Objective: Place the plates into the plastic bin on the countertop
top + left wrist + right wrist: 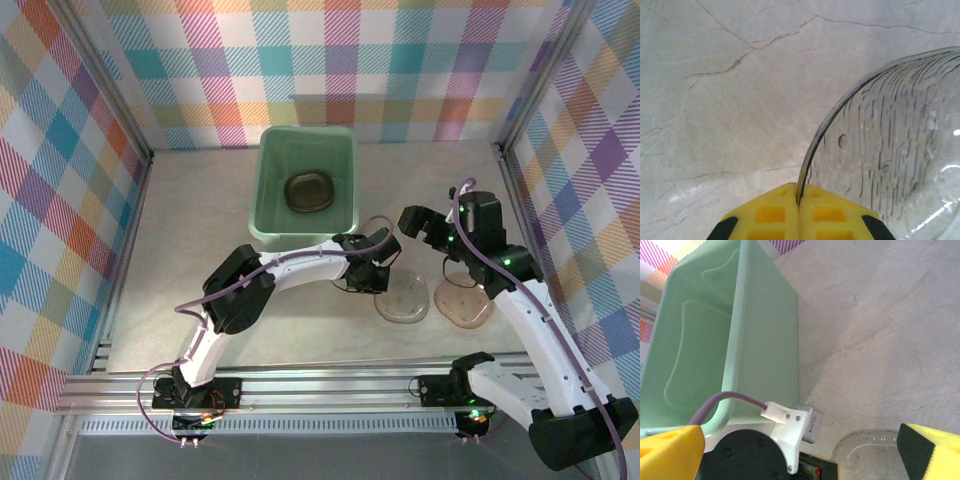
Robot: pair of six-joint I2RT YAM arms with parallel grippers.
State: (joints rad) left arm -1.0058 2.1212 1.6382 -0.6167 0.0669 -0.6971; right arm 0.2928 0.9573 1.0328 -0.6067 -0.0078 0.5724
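Observation:
The mint-green plastic bin [268,190] stands at the back centre of the marble countertop [200,220] with a few brownish plates [309,191] stacked inside. My left gripper [799,200] is shut on the rim of a clear ribbed plate [890,140], which is held tilted just above the countertop. From above, the left gripper [368,268] sits just in front of the bin's near right corner. A clear plate [403,300] and a brownish one [463,300] lie to its right. My right gripper [425,225] hovers open above them, holding nothing.
Plaid walls [60,200] close in the counter on three sides. In the right wrist view the bin [705,330] fills the left side. The left arm's wrist [790,425] sits low in the centre, with a clear plate [870,455] beside it.

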